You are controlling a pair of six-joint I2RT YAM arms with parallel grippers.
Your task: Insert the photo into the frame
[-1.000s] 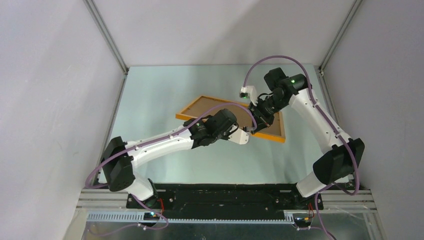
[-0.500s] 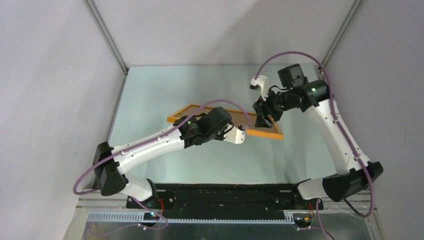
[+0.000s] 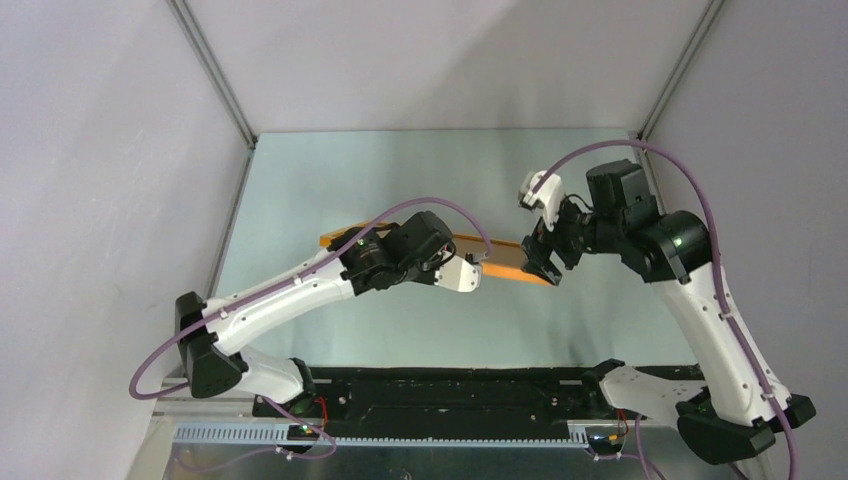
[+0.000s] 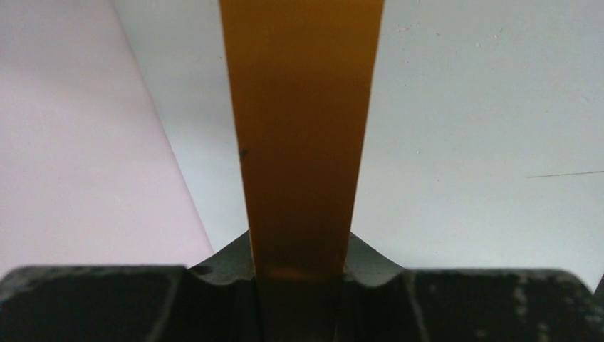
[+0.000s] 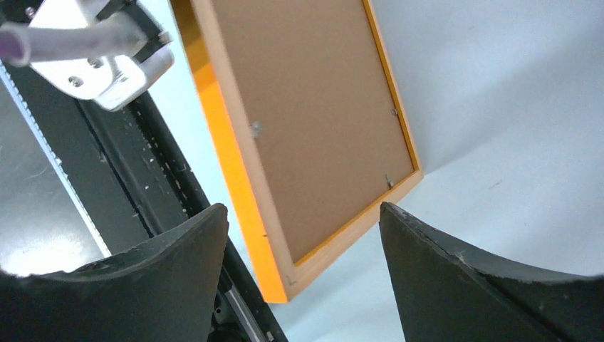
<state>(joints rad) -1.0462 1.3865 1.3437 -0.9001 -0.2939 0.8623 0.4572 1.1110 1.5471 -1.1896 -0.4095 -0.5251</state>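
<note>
Both white arms [image 3: 290, 295] have black joints [image 3: 205, 348], purple cables [image 3: 425, 201], small green lights [image 3: 683, 240] and scuffed black fingers [image 5: 470, 285].

No text, label, brand or number can be read. The back of the frame [image 5: 246, 199], just ahead of the right gripper [image 5: 300, 210], bears only small specks, perhaps clips.

1. The frame [image 3: 500, 257] is thin and made of orange wood.
2. It is up in the air, tipped almost onto its edge.
3. Its flat brown back [image 5: 313, 121] is showing.
</note>
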